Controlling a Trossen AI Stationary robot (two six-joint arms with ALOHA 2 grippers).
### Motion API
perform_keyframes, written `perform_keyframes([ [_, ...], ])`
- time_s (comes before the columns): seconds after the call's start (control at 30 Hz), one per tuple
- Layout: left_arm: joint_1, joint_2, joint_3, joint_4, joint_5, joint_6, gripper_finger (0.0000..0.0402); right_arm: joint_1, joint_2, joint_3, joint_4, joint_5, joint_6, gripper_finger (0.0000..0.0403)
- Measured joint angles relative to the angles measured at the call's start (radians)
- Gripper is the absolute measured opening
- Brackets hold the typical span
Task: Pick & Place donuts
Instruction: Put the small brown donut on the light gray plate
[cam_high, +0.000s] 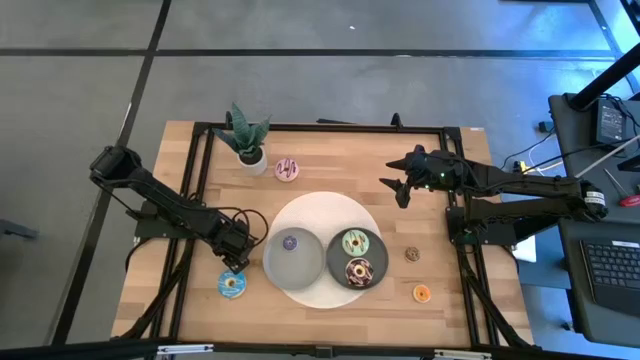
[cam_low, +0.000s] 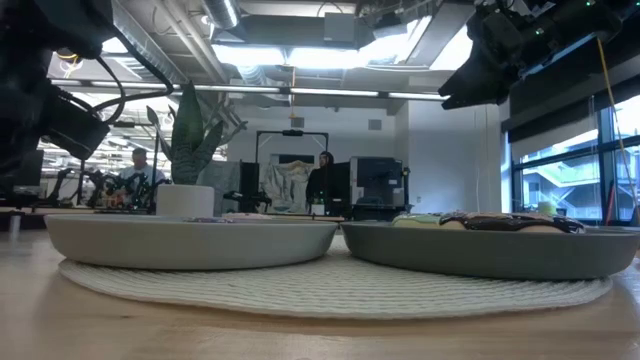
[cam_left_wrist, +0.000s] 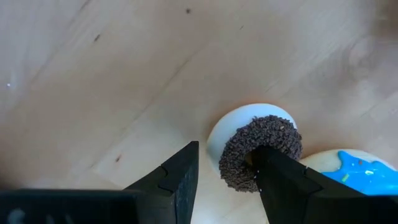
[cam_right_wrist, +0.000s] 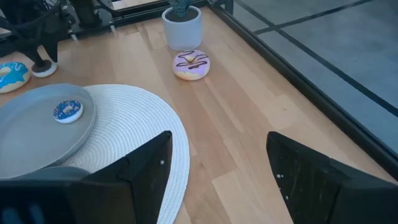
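My left gripper (cam_high: 237, 263) is low over the table's near-left part, open, around a small donut (cam_left_wrist: 258, 149) with dark brown sprinkles on a white base. The blue-iced donut (cam_high: 232, 285) lies on the wood beside it. The light grey plate (cam_high: 278, 268) holds a small purple-blue donut (cam_high: 291, 241). The dark plate (cam_high: 340, 262) holds the mint-green donut (cam_high: 355, 242) and the chocolate donut (cam_high: 358, 271). A pink donut (cam_high: 287, 169), a small brown donut (cam_high: 412, 254) and an orange one (cam_high: 421, 293) lie on the table. My right gripper (cam_high: 400, 186) hangs open above the far right. My left gripper comes from above, pointing down. One fingertip (cam_left_wrist: 268, 163) stands at the hole of the sprinkled donut's ring (cam_left_wrist: 236, 163); the other finger (cam_left_wrist: 181, 177) is apart from it. The donut sits tilted, its sprinkled face turned up toward the wrist, its white base (cam_left_wrist: 217, 134) toward the wood.
Both plates rest on a round white woven mat (cam_high: 322, 205). A small potted plant (cam_high: 247, 137) stands at the far left, near the pink donut. The black frame rails (cam_high: 200, 160) run along the table's sides. Bare wood lies between the mat and my right arm.
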Motion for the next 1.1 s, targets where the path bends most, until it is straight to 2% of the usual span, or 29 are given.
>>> perform_keyframes([
  [0.23,0.001,0.0,0.0,0.0,0.0,-0.001,0.014,0.0,0.0,0.0,0.0,0.0,-0.005,0.0262],
  [0.57,0.001,-0.002,0.0,0.001,-0.001,-0.005,0.0074,0.0,0.0,0.0,0.0,0.0,-0.028,0.0262],
  [0.77,0.019,-0.035,0.03,0.014,-0.006,-0.017,0.006,0.0,0.0,0.0,0.0,0.001,-0.031,0.0262],
  [0.97,0.083,-0.05,0.134,0.026,-0.121,0.088,0.0062,0.0,0.0,0.0,0.0,0.001,-0.054,0.0262],
  [1.1,0.127,-0.051,0.176,0.133,-0.198,0.16,0.0059,0.0,0.0,0.0,0.0,0.001,-0.054,0.0262],
])
